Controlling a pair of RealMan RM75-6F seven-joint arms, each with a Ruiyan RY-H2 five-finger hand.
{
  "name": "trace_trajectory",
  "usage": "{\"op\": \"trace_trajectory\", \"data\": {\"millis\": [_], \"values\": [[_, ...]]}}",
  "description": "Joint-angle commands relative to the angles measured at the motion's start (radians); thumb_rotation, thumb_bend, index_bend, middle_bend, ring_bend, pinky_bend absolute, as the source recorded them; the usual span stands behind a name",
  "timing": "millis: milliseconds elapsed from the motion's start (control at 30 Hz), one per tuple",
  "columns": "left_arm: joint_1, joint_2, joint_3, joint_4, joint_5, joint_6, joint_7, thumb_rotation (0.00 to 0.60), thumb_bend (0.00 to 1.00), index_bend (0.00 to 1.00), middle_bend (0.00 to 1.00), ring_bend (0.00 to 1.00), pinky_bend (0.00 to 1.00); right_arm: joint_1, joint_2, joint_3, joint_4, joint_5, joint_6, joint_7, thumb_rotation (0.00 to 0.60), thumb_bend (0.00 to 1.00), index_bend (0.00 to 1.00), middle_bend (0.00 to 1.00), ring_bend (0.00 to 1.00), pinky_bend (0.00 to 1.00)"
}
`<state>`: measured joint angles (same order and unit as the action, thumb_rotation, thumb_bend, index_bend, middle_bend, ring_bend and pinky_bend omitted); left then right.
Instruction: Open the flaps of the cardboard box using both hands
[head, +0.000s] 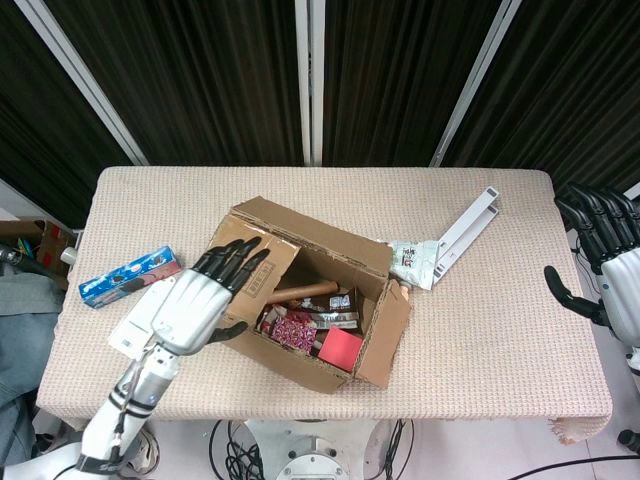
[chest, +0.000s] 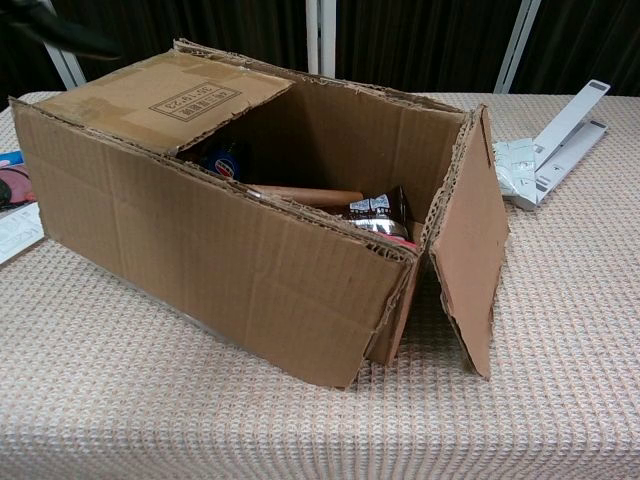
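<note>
The cardboard box (head: 300, 345) sits mid-table at an angle. Its right flap (head: 397, 337) is folded out and hangs down the right end, also plain in the chest view as the right flap (chest: 470, 250). The left flap (head: 262, 272) still lies flat over the box's left part; the chest view shows this left flap (chest: 170, 95) with a printed label. My left hand (head: 195, 300) hovers at the box's left end, fingers spread and reaching over the left flap, holding nothing; contact is unclear. My right hand (head: 605, 260) is open, off the table's right edge.
Inside the box lie a wooden roller (head: 300, 291) and red packets (head: 340, 348). A blue packet (head: 130, 275) and a white packet (head: 128, 335) lie left of the box. A white pouch (head: 412, 262) and a white stand (head: 467, 225) lie at the back right.
</note>
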<state>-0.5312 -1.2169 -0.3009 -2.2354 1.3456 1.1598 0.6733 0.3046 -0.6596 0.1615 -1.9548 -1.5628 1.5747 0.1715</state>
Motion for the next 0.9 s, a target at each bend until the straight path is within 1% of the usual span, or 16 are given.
{"op": "trace_trajectory", "data": {"millis": [33,67,133,200,300,400,500,567,700,900], "values": [[-0.233,-0.204,-0.111,0.036,-0.311,-0.052,0.219,0.6,0.0,0.02,0.03,0.08,0.21,-0.015,-0.006,0.008,0.022,0.004,0.009,0.038,0.6,0.32,0.0,0.0,0.0,0.0],[-0.269,-0.251,-0.11,0.069,-0.357,-0.028,0.262,0.6,0.0,0.02,0.02,0.07,0.2,-0.019,-0.005,0.009,0.032,0.004,0.011,0.052,0.6,0.32,0.0,0.0,0.0,0.0],[-0.313,-0.313,-0.1,0.12,-0.413,-0.004,0.303,0.6,0.0,0.02,0.01,0.05,0.19,-0.023,-0.003,0.011,0.047,0.005,0.01,0.07,0.6,0.32,0.0,0.0,0.0,0.0],[-0.343,-0.361,-0.094,0.172,-0.463,0.001,0.292,0.598,0.0,0.02,0.0,0.04,0.18,-0.027,-0.002,0.012,0.065,0.009,0.004,0.089,0.6,0.32,0.0,0.0,0.0,0.0],[-0.366,-0.406,-0.074,0.259,-0.468,0.036,0.294,0.577,0.0,0.02,0.0,0.03,0.18,-0.033,-0.003,0.015,0.095,0.018,-0.002,0.121,0.6,0.32,0.0,0.0,0.0,0.0],[-0.372,-0.439,-0.044,0.322,-0.447,0.081,0.3,0.579,0.0,0.02,0.0,0.03,0.17,-0.038,-0.01,0.018,0.128,0.028,-0.007,0.155,0.6,0.32,0.0,0.0,0.0,0.0],[-0.381,-0.462,-0.001,0.395,-0.383,0.126,0.339,0.597,0.0,0.01,0.0,0.03,0.16,-0.039,-0.021,0.022,0.155,0.033,-0.013,0.182,0.6,0.31,0.0,0.0,0.0,0.0],[-0.382,-0.468,0.019,0.421,-0.372,0.139,0.362,0.6,0.0,0.01,0.0,0.03,0.16,-0.039,-0.027,0.022,0.166,0.031,-0.019,0.197,0.6,0.29,0.0,0.0,0.0,0.0],[-0.382,-0.465,0.04,0.427,-0.409,0.153,0.411,0.6,0.0,0.0,0.0,0.03,0.16,-0.037,-0.041,0.023,0.186,0.024,-0.03,0.213,0.6,0.25,0.0,0.0,0.0,0.0],[-0.391,-0.456,0.061,0.436,-0.45,0.179,0.493,0.6,0.0,0.0,0.0,0.03,0.16,-0.035,-0.056,0.026,0.194,0.014,-0.04,0.215,0.6,0.25,0.0,0.0,0.0,0.0]]}}
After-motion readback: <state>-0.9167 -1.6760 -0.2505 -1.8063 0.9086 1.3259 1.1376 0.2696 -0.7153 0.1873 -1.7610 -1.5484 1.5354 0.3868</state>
